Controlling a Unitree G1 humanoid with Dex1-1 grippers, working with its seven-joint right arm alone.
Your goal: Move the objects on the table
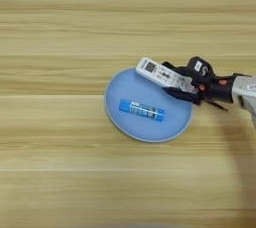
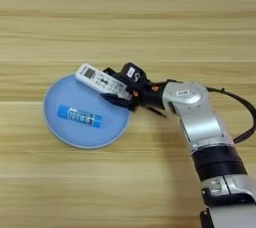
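Observation:
A round light-blue plate (image 1: 125,121) lies on the wooden table (image 1: 60,32), right of the middle. On it lies a short blue tube with a white label (image 1: 142,110), slanted. A slim white remote with a small screen (image 1: 161,74) slants over the plate's upper right rim, its screen end toward the upper left. My right gripper (image 1: 175,79) comes in from the right, and its two black fingers are shut on the remote's right end, one above and one below it. In the right eye view the remote (image 2: 99,80), plate (image 2: 60,132) and gripper (image 2: 116,86) show the same hold.
My silver forearm (image 2: 197,117) runs from the gripper down to the bottom right edge, with a black cable (image 2: 245,109) looping at its right. The table top stretches bare wood to the left, behind and in front of the plate.

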